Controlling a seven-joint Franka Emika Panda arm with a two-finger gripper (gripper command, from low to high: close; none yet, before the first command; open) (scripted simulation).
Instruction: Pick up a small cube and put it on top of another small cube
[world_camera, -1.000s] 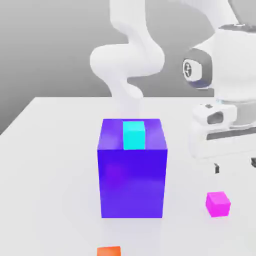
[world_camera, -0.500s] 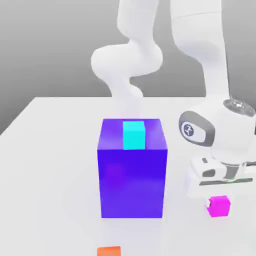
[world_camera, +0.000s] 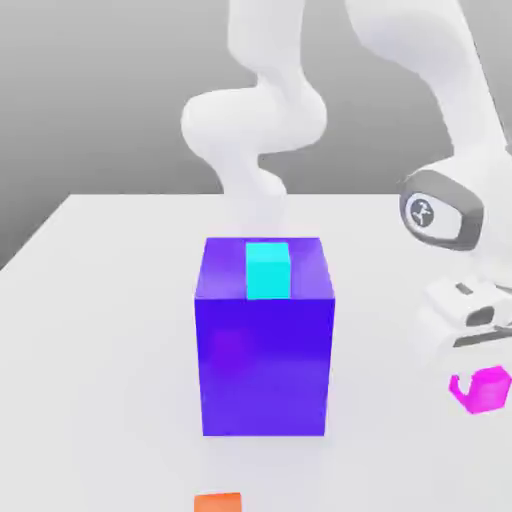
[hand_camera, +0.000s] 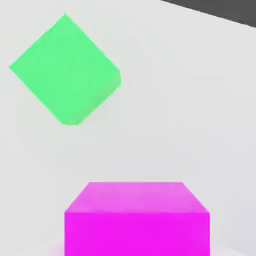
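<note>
Magenta cube (world_camera: 489, 390) — tilted, gripped in the claw (world_camera: 476, 384).

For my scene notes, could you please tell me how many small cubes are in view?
4: magenta at the claw, cyan atop the big cube, orange before it, green in the hand view.

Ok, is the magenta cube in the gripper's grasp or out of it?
In its grasp: the magenta cube hangs up off the table, tilted, right beneath the gripper's hand.
</note>
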